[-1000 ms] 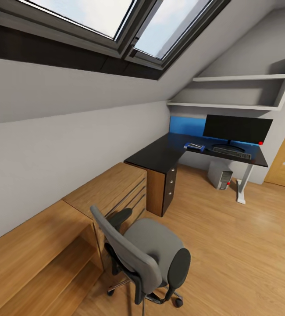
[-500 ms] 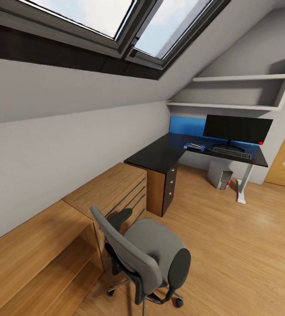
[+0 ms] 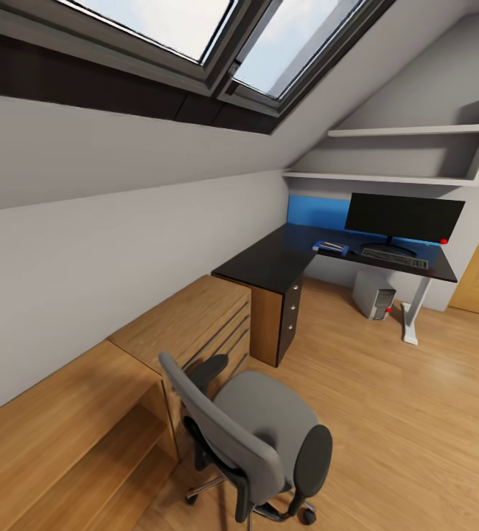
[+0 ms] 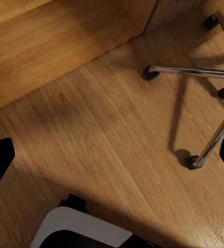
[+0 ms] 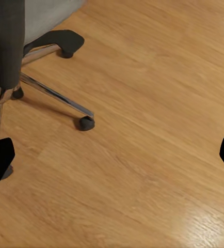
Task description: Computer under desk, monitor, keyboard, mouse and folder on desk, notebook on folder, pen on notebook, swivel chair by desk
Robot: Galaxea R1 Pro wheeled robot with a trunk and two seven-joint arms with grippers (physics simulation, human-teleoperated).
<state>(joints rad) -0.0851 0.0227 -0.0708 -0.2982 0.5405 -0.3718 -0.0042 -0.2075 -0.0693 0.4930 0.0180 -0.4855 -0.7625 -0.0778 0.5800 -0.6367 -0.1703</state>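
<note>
Swivel chair [image 3: 258, 435]: grey seat and back, black armrests, chrome castor base, upright on the wood floor beside low oak shelving, well apart from the desk [image 3: 320, 254]. On the glossy black desktop: monitor [image 3: 404, 217] upright, keyboard [image 3: 394, 257] just before its foot, blue folder [image 3: 329, 248] further left. Computer [image 3: 377, 302] stands under the desk, red light showing.

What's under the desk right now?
Under the desk, the computer stands on the floor beside the white pedestal leg. A dark drawer unit sits under the near end. The floor behind the drawers is hidden.
</note>
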